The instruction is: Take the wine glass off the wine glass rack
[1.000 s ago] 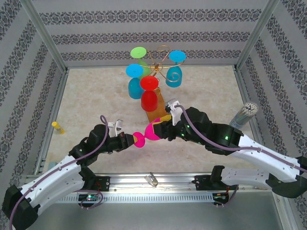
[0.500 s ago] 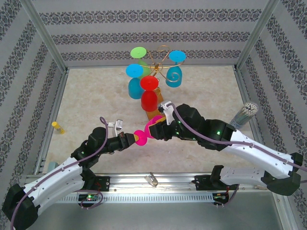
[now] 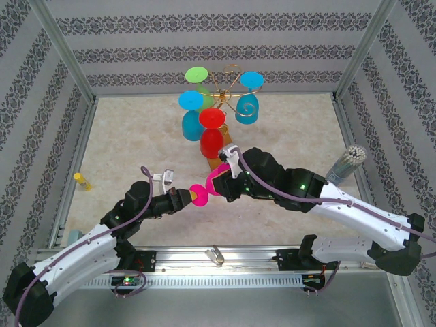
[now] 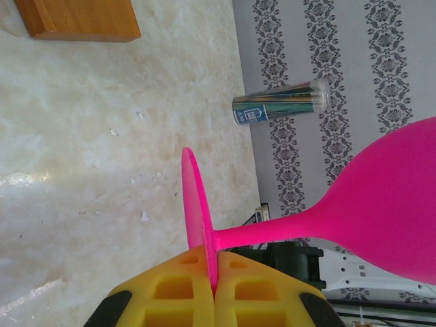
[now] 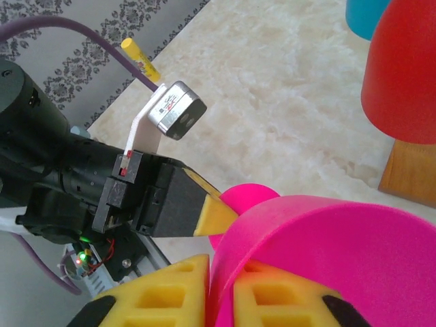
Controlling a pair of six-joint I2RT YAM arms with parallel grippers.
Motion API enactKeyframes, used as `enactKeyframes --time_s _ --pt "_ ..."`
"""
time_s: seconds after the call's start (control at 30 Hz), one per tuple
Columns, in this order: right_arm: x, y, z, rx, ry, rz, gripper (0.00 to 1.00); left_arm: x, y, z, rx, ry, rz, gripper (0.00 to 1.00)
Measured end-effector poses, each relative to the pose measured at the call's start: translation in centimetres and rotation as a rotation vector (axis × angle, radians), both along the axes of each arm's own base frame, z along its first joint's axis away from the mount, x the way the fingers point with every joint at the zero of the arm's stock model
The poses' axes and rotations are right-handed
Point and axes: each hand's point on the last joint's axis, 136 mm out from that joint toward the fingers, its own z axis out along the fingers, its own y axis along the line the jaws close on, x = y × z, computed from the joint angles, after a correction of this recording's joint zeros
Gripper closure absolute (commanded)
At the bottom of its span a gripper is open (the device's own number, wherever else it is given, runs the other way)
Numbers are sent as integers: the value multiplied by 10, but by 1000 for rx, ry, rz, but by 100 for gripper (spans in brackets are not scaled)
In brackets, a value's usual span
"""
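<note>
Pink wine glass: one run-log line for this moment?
pink wine glass: off wine glass rack | left hand: shut on foot | right hand: shut on bowl rim

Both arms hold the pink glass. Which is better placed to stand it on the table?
Probably the right. The right gripper clamps the pink glass by its bowl rim, leaving the foot free to land. The left gripper pinches that foot, so it would get in the way.

Five wine glasses: one pink glass [image 3: 201, 195], one red glass [image 3: 212, 139], one green glass [image 3: 197, 74], two blue glasses [image 3: 191, 125] [image 3: 246, 109]. One wine glass rack [image 3: 219, 162]. One tube of sticks [image 3: 347, 162]. One yellow marker [image 3: 82, 181].
</note>
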Motion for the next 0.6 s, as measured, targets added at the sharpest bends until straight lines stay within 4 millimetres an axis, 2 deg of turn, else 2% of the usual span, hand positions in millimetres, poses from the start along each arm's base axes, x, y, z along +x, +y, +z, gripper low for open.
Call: enactKeyframes --time_s 0.2,0.3,0.37,0.6 --pt "-1 2 2 13 4 10 100 2 2 2 0 -10 18 99" --pt "-1 2 2 13 4 10 100 2 3 2 2 -9 20 90" --pt "-2 2 2 13 4 10 100 2 3 2 4 -12 23 79" --pt "0 -3 2 1 -4 -8 100 5 5 3 13 -3 44 75"
